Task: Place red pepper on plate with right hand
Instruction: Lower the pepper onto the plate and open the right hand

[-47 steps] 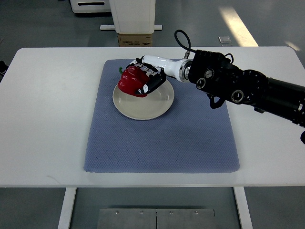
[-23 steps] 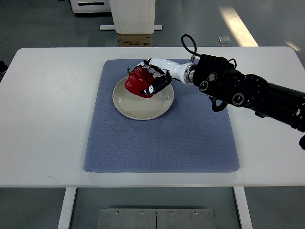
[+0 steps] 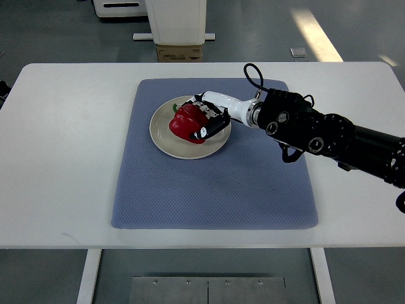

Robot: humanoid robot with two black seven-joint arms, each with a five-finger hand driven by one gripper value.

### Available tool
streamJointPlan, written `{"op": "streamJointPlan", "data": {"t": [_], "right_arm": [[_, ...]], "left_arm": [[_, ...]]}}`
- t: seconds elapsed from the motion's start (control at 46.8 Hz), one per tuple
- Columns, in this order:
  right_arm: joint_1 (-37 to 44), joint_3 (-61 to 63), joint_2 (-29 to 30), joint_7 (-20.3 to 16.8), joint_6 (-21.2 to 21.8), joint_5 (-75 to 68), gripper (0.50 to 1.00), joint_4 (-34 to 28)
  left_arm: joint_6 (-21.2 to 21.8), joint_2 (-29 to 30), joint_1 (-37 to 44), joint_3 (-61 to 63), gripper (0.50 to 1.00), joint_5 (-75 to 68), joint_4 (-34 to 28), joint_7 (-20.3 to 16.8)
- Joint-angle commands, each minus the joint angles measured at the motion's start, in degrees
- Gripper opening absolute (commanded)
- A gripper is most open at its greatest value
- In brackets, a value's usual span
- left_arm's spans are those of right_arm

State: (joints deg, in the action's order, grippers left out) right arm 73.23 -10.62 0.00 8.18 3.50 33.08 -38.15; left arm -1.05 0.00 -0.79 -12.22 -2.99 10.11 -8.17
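A red pepper with a green stem rests on the cream plate, over its middle. My right hand reaches in from the right on a black arm, and its white and black fingers curl around the pepper's right side. The hand is shut on the pepper. The left arm does not show.
The plate sits on a blue-grey mat in the middle of a white table. A cardboard box and a white stand are on the floor beyond the table's far edge.
The right hand has lowered the pepper and drawn it a little right, from above the plate's upper left rim down onto the plate. The forearm has shifted slightly towards the near side.
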Motion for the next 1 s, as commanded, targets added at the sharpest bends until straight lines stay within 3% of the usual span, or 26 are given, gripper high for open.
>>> {"op": "streamJointPlan", "data": {"t": [0.0, 0.043, 0.086, 0.214, 0.342, 0.428, 0.984], "right_arm": [[-0.4, 0.0, 0.0, 0.0, 0.0, 0.1, 0.5, 0.0], [-0.5, 0.0, 0.0, 0.1, 0.0, 0.1, 0.508, 0.0], [-0.5, 0.0, 0.0, 0.1, 0.0, 0.1, 0.587, 0.0], [-0.6, 0.0, 0.0, 0.2, 0.0, 0.0, 0.694, 0.0], [-0.8, 0.0, 0.0, 0.2, 0.0, 0.0, 0.893, 0.0], [-1.1, 0.0, 0.0, 0.2, 0.0, 0.0, 0.981, 0.0], [0.2, 4.8, 0.0, -0.1, 0.0, -4.6, 1.0, 0.3]], "left_arm": [[0.0, 0.0, 0.0, 0.0, 1.0, 0.0, 0.0, 0.0], [0.0, 0.0, 0.0, 0.0, 1.0, 0.0, 0.0, 0.0], [0.0, 0.0, 0.0, 0.0, 1.0, 0.0, 0.0, 0.0], [0.0, 0.0, 0.0, 0.0, 1.0, 0.0, 0.0, 0.0], [0.0, 0.0, 0.0, 0.0, 1.0, 0.0, 0.0, 0.0], [0.0, 0.0, 0.0, 0.0, 1.0, 0.0, 0.0, 0.0], [0.0, 0.0, 0.0, 0.0, 1.0, 0.0, 0.0, 0.0]]}}
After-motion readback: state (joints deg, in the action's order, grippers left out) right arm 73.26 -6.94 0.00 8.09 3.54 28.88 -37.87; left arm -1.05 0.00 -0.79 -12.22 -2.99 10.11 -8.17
